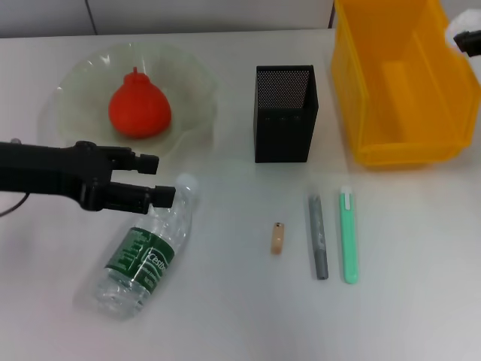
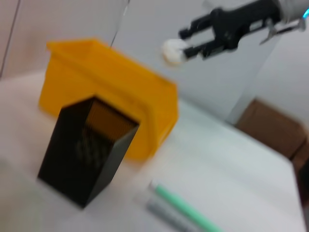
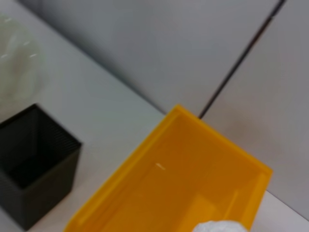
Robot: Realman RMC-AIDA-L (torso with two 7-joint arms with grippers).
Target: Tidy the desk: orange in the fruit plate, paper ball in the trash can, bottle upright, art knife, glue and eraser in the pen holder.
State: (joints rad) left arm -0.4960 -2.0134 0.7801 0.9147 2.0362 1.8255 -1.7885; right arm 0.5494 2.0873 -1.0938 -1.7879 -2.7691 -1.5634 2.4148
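Note:
The orange (image 1: 139, 109) lies in the pale-green fruit plate (image 1: 75, 75). The bottle (image 1: 146, 252) lies on its side on the table, its cap toward my left gripper (image 1: 154, 178), which is open just beside the cap end. My right gripper (image 1: 467, 37) is letting go of the white paper ball (image 1: 457, 28) above the far right corner of the yellow trash can (image 1: 406, 143). The left wrist view shows that gripper (image 2: 186, 41) releasing the ball (image 2: 173, 50). The eraser (image 1: 277, 238), grey glue stick (image 1: 317, 235) and green art knife (image 1: 349, 235) lie in front of the black mesh pen holder (image 1: 284, 124).
The pen holder (image 2: 87, 145) and trash can (image 2: 111, 82) stand side by side at the back. The trash can (image 3: 159, 193) looks empty inside. A wall runs behind the table's far edge.

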